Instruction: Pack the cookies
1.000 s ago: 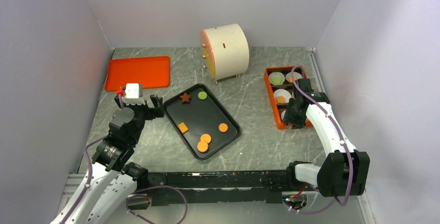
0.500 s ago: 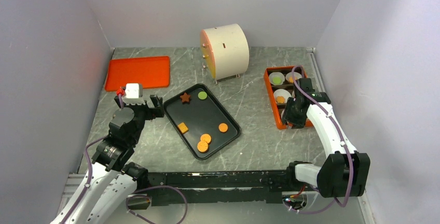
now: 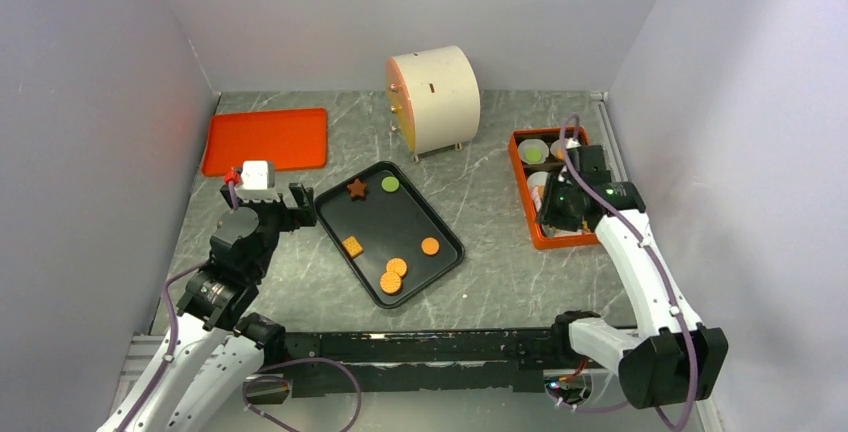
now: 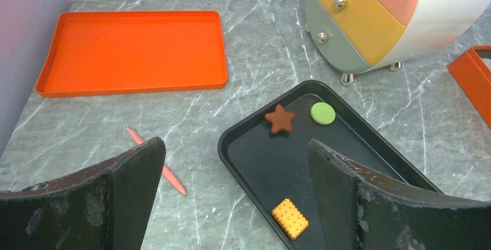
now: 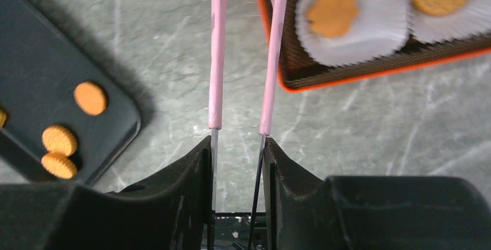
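Right gripper clamped on tweezers, tips cropped (probably empty); arm just swung off box toward tray, 9 o'clock: next cookie.

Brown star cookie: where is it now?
Top view: the brown star cookie lies in the far corner of the black tray, just left of the green cookie.

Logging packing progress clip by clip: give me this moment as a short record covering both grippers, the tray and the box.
left gripper: open, empty, beside the black tray
right gripper: shut on pink tweezers, beside the orange box
on black tray: brown star, green round, orange square, three orange rounds
in orange box: at least three cookies in paper liners; right arm hides the rest
progress: partly packed
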`<state>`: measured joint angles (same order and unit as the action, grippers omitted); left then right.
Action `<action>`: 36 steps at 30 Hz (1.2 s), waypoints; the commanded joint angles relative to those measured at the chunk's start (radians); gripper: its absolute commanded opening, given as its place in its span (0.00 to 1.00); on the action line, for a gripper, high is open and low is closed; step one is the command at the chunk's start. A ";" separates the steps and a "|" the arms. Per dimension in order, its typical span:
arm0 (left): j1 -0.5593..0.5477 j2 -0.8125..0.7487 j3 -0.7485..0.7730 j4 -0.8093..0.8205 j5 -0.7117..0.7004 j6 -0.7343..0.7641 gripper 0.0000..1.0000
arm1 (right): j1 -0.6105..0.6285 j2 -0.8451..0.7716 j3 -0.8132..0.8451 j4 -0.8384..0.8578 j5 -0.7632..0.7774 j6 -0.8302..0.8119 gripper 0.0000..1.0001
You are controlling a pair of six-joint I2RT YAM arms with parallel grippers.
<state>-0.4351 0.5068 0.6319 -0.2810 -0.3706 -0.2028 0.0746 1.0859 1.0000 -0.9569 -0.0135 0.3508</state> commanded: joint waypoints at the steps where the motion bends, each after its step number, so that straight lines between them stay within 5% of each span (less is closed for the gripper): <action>1: 0.004 -0.001 -0.003 0.037 0.002 0.019 0.96 | 0.161 -0.028 0.003 0.130 0.021 0.031 0.36; 18: 0.033 0.011 0.003 0.029 0.028 -0.010 0.96 | 0.442 -0.006 -0.396 0.789 0.070 0.064 0.38; 36: 0.050 0.045 0.005 0.033 0.050 -0.013 0.96 | 0.607 0.173 -0.519 0.922 0.208 0.134 0.54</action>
<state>-0.3912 0.5476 0.6319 -0.2810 -0.3367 -0.2077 0.6472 1.2480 0.4770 -0.0898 0.1242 0.4507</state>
